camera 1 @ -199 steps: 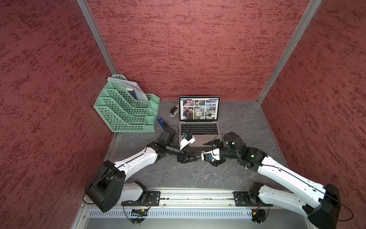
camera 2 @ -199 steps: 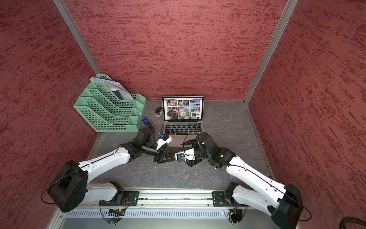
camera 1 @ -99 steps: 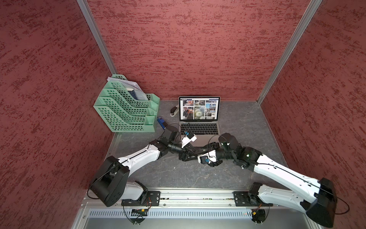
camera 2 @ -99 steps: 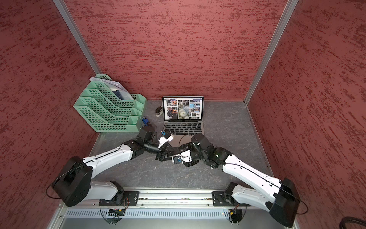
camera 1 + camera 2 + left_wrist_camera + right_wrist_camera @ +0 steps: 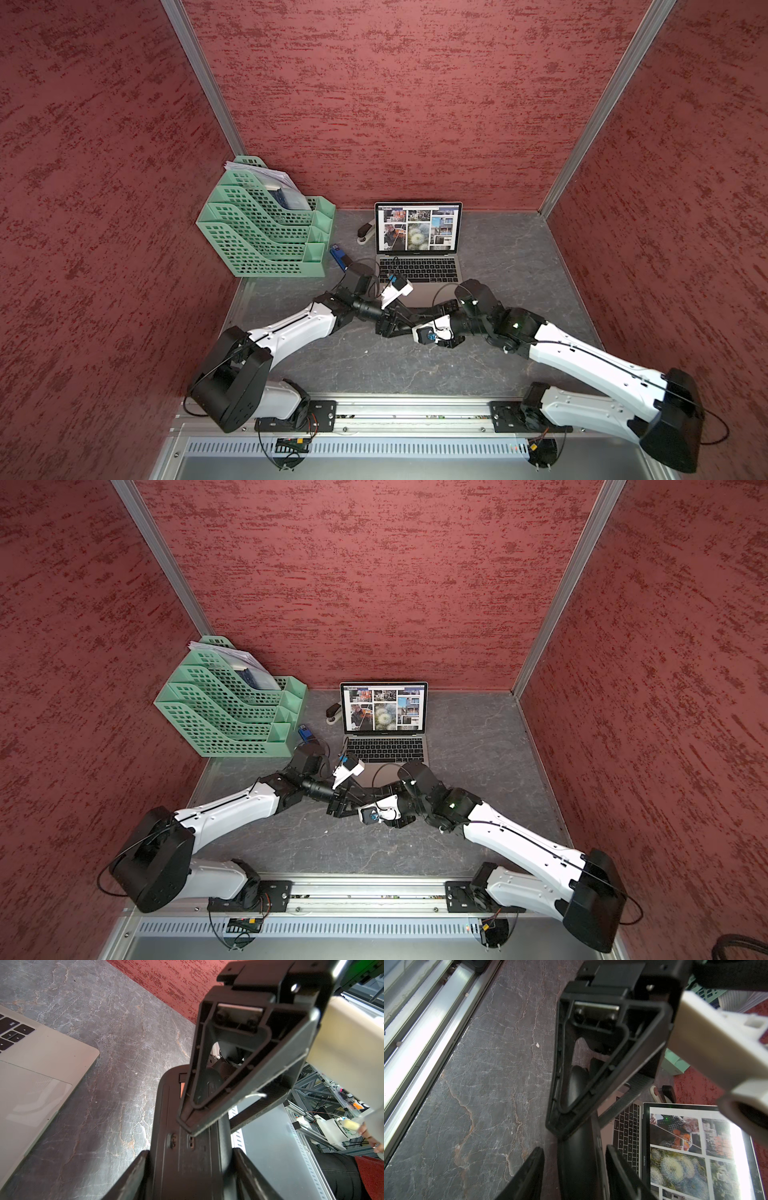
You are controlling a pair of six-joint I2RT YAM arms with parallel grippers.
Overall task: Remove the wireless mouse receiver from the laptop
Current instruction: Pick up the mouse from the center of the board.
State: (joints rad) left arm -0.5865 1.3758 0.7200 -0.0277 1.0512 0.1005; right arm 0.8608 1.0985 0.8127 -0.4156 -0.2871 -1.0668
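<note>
The laptop [image 5: 417, 270] stands open at the back of the table, its screen showing photos; its corner [image 5: 31, 1076] and keyboard [image 5: 629, 1132] show in the wrist views. Just in front of it both arms meet over a black mouse. My left gripper [image 5: 191, 1152] is shut on the mouse [image 5: 187, 1163], underside up, a finger against each side. My right gripper [image 5: 574, 1148] straddles the mouse [image 5: 579, 1167] from the opposite end, open, with a gap on one side. The wireless mouse receiver is not visible in any view.
A green tiered file tray [image 5: 266, 237] stands at the back left, with a blue object [image 5: 338, 257] and a black-and-white stapler-like thing [image 5: 365, 232] between it and the laptop. An aluminium rail [image 5: 395, 409] runs along the front edge. Red walls enclose three sides.
My right gripper has moved left over the mouse held by the left gripper, and its jaws have narrowed. The left gripper has shifted slightly and kept its grip.
</note>
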